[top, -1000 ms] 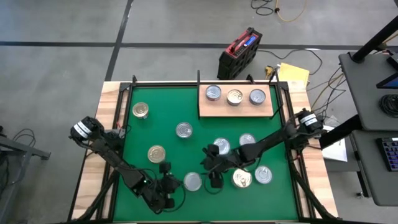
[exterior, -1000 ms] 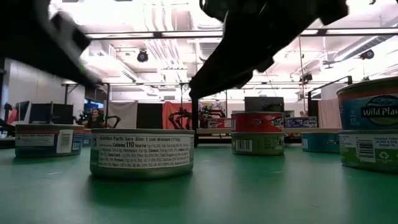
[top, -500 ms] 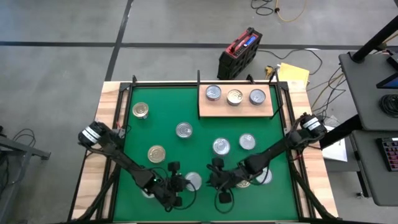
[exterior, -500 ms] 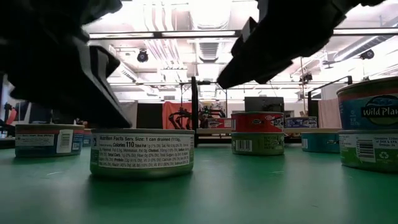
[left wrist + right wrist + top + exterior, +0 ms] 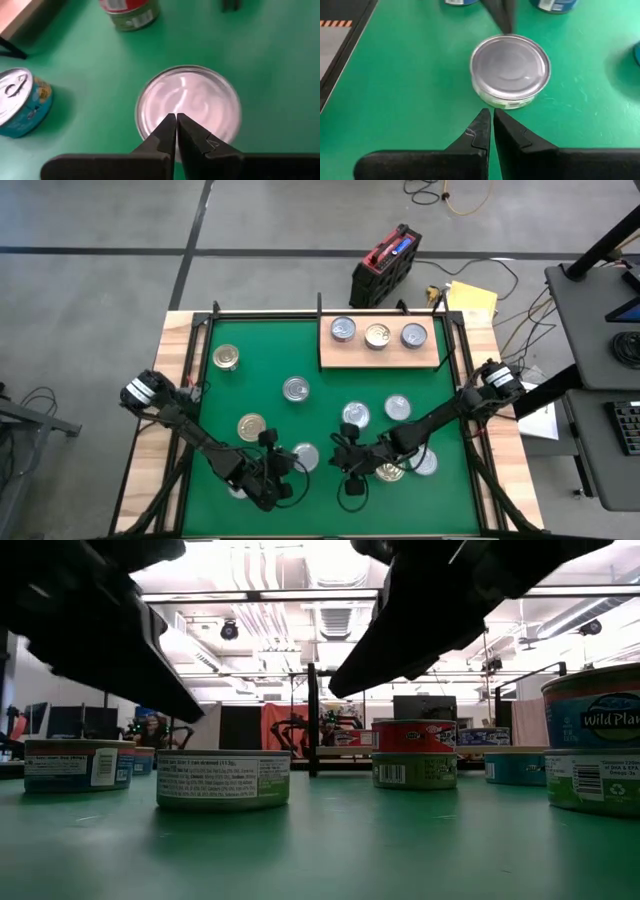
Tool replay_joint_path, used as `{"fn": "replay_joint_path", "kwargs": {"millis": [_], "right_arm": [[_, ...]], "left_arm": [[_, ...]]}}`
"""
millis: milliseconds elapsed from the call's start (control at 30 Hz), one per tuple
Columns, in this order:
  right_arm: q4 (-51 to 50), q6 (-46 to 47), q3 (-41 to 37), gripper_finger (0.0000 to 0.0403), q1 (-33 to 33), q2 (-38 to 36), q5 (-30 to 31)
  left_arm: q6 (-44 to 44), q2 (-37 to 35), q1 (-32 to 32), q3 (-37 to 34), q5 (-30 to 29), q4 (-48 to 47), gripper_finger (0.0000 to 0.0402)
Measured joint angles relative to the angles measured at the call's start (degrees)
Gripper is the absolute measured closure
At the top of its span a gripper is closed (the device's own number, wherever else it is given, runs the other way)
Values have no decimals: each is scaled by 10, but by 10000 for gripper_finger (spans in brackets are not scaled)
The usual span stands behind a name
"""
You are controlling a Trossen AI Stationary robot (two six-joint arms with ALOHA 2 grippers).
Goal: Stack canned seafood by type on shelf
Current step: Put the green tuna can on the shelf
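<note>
Overhead, shelf holding three tins, left hand and right hand both pinched closed, empty.

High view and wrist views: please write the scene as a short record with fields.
surface: large green mat
shelf: pale wooden board at the mat's far right, carrying three round metal tins in a row
loose tins: about eight on the mat
left gripper: shut, empty, above a silver-lidded tin
right gripper: shut, empty, beside that same tin
</note>
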Motion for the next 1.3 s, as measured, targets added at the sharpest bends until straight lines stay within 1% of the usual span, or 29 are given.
{"fn": "replay_joint_path", "kwargs": {"millis": [133,233,267,300,400,467,600,667,833,967,1133,1300], "right_arm": [[-1,37,-1,390,-25,8,0],[0,67,-2,390,-46,11,0],[0,78,-2,390,-51,11,-4],[0,87,-2,390,-57,11,-12],[0,104,-2,386,-71,11,-54],[1,113,-2,376,-75,12,-64],[1,128,-2,334,-79,18,-65],[14,136,-2,305,-79,20,-67],[74,152,-1,227,-79,42,-97],[96,160,0,177,-82,49,-100],[96,138,0,137,-83,46,-93],[90,108,-1,125,-87,39,-94]], "left_arm": [[17,-7,-6,0,53,-2,402],[19,1,-1,0,57,3,402],[18,4,1,0,67,6,402],[16,6,2,0,78,7,402],[3,11,0,-1,82,8,402],[-4,15,0,-1,81,8,402],[-16,18,0,-1,80,9,402],[-20,18,0,-1,80,9,402],[-25,19,-3,-2,79,9,402],[-30,19,-8,-2,74,9,402],[-48,20,-19,-3,60,7,402],[-71,20,-28,-9,49,10,402]]}}
